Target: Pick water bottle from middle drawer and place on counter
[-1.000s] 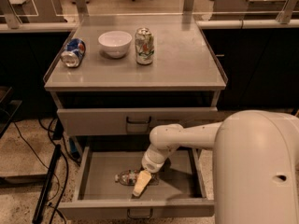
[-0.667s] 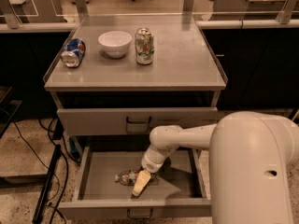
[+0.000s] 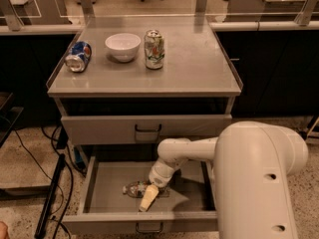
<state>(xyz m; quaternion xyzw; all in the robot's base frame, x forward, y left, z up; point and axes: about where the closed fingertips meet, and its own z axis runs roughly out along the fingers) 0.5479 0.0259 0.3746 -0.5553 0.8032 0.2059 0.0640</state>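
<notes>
Grasp step. Gripper (image 3: 148, 199) was low in the drawer (image 3: 107, 185), right at the bottle (image 3: 133, 188) lying on its floor. Didn't have a hold yet. Next: secure grip, lift clear, go to counter (image 3: 199, 68).

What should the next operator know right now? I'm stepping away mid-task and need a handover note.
Pincer: down inside the open middle drawer, at the water bottle; no grasp yet.
The bottle lies on its side on the drawer floor.
Counter holds a bowl, soda can and a can on its side, no bottle.
Done: drawer open, arm in the drawer.
Left: grasp, lift, place bottle on counter.
</notes>
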